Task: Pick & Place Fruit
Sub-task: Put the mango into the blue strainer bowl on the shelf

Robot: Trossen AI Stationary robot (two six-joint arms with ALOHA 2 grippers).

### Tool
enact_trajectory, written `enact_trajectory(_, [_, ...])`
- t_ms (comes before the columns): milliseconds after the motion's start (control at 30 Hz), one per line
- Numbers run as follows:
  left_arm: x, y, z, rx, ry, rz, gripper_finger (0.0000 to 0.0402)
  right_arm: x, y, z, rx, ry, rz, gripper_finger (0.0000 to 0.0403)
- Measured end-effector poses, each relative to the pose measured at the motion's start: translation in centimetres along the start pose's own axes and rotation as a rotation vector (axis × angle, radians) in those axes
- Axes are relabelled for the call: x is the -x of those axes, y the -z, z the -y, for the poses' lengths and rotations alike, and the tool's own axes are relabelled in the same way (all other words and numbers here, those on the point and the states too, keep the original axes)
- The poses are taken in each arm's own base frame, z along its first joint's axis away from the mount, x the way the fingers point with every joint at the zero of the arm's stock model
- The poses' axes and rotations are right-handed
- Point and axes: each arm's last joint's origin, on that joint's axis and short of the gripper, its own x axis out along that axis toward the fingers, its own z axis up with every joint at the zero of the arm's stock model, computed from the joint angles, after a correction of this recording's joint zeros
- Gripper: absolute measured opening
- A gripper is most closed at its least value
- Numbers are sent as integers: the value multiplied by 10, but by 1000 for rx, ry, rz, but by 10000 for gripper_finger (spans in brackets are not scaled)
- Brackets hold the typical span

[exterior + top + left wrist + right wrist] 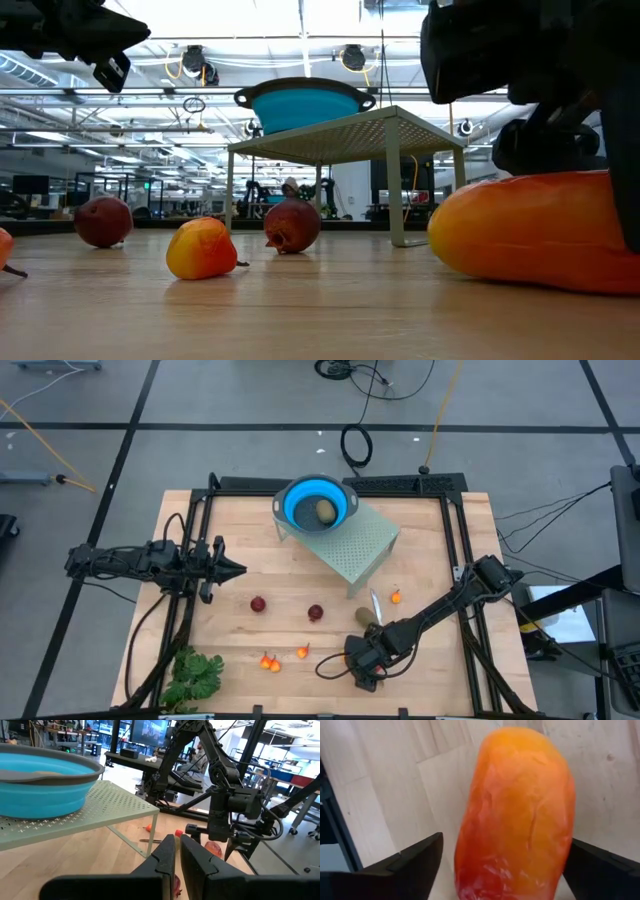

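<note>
Now the left gripper [236,569] waits at the table's left side, fingers together, holding nothing. Two dark red balls [258,604] lie mid-table. Rightward, the right gripper [502,870], fingers wide apart, straddles the long orange-red fruit [517,815], seemingly not yet squeezing it.

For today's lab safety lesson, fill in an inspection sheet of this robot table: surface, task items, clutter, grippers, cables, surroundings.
Surface: wooden table, with a green perforated stand carrying a blue bowl.
Task items: olive-brown oval in the bowl; two dark red balls, small orange bits and another oval on the table; long orange piece lying between the right gripper's fingers.
Clutter: leafy bunch; knife.
Grippers: left gripper shut, empty, above the table; right gripper open, straddling the orange piece.
Cables: black and yellow ones on the floor.
Surroundings: a workshop with other rigs in the low view.
</note>
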Motion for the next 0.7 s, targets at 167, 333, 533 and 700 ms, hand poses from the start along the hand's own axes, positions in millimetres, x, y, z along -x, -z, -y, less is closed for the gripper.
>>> enact_trajectory(167, [0,0,0,6,0,0,26,0,-1,-1,6,-13,11,292])
enact_trajectory(333, [0,0,0,14,0,0,26,0,-1,-1,2,-13,11,247])
enact_trajectory(533, [0,0,0,17,0,1,26,0,-1,-1,-2,-14,10,234])
enact_trajectory(700, [0,0,0,17,0,1,26,7,-3,-3,-40,-42,25,235])
